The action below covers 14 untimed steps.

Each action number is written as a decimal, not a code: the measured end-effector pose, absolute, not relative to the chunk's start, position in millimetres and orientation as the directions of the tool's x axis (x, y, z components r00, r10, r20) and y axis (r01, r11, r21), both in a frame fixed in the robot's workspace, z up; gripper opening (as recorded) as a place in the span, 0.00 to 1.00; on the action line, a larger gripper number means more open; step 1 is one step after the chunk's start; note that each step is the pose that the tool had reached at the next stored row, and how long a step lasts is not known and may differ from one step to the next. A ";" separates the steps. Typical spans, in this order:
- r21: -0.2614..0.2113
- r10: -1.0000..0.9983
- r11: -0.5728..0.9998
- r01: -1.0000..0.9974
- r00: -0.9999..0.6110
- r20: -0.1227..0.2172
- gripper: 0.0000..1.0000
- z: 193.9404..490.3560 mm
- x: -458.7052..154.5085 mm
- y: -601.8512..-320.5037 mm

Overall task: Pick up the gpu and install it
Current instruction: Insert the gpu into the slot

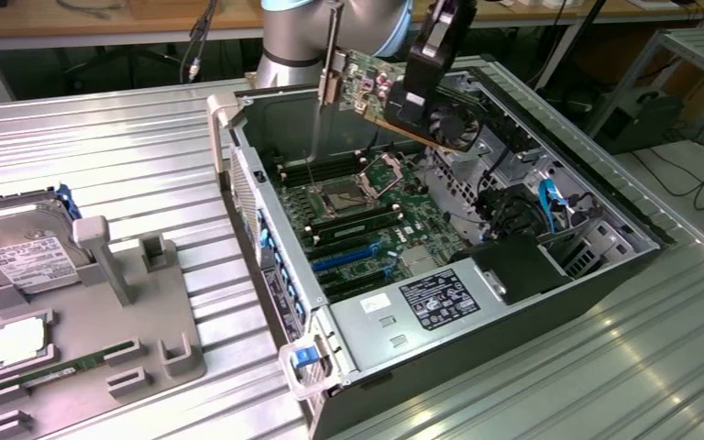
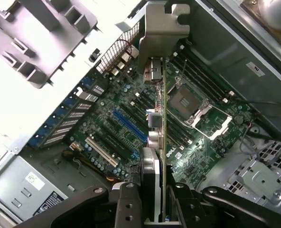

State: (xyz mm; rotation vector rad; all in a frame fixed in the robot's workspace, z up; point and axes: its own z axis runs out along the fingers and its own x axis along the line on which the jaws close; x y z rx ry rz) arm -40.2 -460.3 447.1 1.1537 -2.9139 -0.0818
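My claw [image 2: 154, 209] grips the graphics card [image 1: 361, 78] above the open computer case [image 1: 245, 156]. Pickup done; card not yet seated.

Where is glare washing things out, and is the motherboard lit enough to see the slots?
Wrist view: the table beside the case is blown out white, while the motherboard under the gpu is evenly lit, blue slot plain. Exterior view: table glints in stripes; case interior shaded but readable.
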 end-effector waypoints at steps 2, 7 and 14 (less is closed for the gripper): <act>0.051 -0.709 0.704 -0.709 -0.705 -0.013 0.28 447.1 -40.1 -460.3; 0.051 -0.785 0.619 -0.784 -0.620 -0.013 0.28 447.1 -40.2 -460.3; 0.051 -0.860 0.509 -0.859 -0.510 -0.013 0.28 447.1 -40.2 -460.3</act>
